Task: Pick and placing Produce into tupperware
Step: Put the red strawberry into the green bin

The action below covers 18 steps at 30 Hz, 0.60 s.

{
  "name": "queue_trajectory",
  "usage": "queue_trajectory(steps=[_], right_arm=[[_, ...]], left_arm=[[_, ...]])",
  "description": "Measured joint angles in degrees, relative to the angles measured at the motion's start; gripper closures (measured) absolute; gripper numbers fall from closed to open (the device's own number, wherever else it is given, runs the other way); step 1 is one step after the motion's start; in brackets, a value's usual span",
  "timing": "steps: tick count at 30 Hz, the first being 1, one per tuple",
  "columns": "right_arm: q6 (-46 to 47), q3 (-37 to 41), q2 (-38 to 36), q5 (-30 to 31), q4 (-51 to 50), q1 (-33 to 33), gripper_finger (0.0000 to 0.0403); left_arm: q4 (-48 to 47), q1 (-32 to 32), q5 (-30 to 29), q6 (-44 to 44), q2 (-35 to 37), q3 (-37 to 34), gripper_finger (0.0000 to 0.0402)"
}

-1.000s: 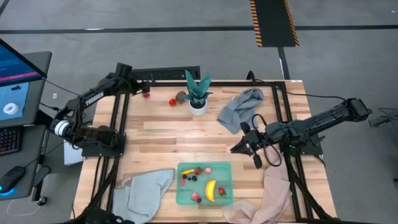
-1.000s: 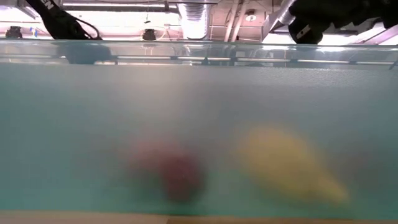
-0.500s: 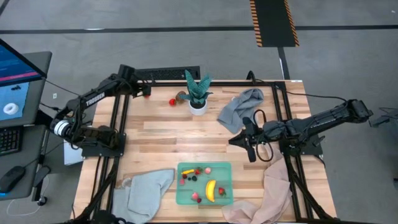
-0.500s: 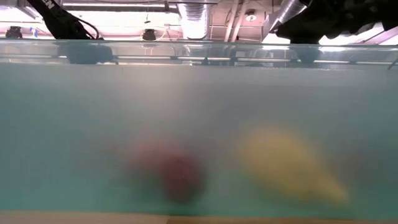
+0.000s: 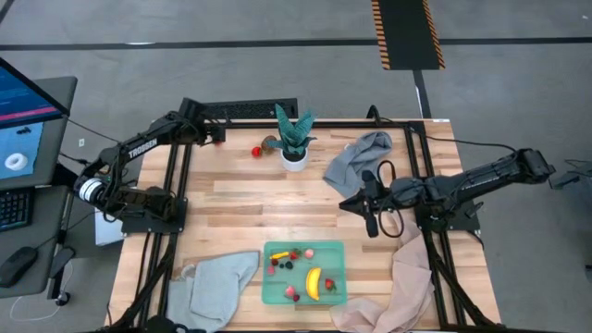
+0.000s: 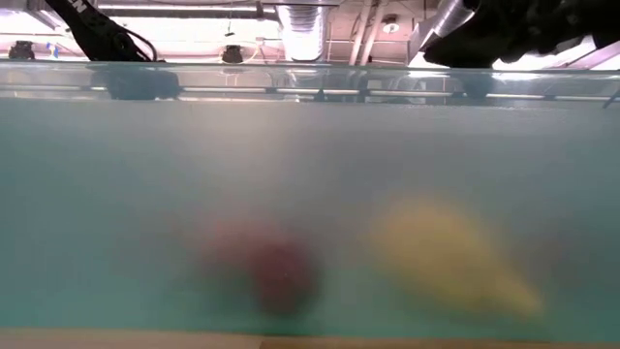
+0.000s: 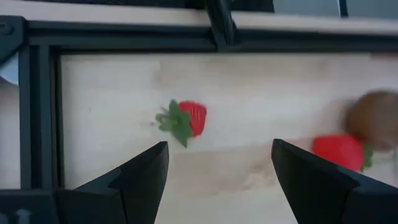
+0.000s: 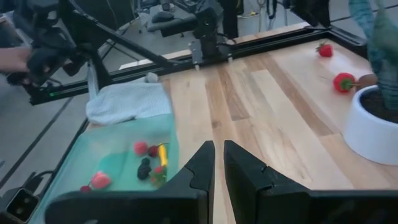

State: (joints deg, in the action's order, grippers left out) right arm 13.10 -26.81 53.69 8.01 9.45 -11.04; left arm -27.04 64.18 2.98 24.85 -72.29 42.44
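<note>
We see even, bright overhead light in the high view, with only faint soft shadows on the table (image 5: 277,199). In the low view, the tupperware (image 6: 310,194) wall fills the frame, far out of focus; the banana (image 6: 450,257) and a strawberry (image 6: 276,276) behind it are smears, while ceiling lights glare along the top edge. In the left wrist view, the brown piece (image 7: 373,118) at right blurs.

Left gripper (image 7: 217,180) spread (far corner); right gripper (image 8: 219,163) closed mid-table.
</note>
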Motion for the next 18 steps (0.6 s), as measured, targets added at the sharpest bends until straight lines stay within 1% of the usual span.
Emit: queue_trajectory(steps=[4,7,13,16,18], right_arm=[[-0.02,0.0,0.0,-0.25,0.01,1.24,0.0344],[-0.04,0.0,0.0,-0.35,0.59,1.72,0.0344],[-0.04,0.0,0.0,-0.59,1.59,0.86,0.0344],[-0.04,0.0,0.0,-0.68,2.52,0.13,0.0344],[-0.03,0.0,0.0,-0.68,3.29,-0.22,0.0344]], left_arm=[[2.53,-1.28,-3.85,7.15,0.0,0.0,0.0127],[2.34,-3.77,-9.23,12.6,0.0,0.0,0.0127],[3.61,-9.69,-22.91,18.63,0.0,-0.37,0.0127],[3.62,-12.57,-28.12,22.7,0.0,-0.39,0.0127],[3.84,-14.22,-30.18,24.99,0.0,-0.39,0.0127]])
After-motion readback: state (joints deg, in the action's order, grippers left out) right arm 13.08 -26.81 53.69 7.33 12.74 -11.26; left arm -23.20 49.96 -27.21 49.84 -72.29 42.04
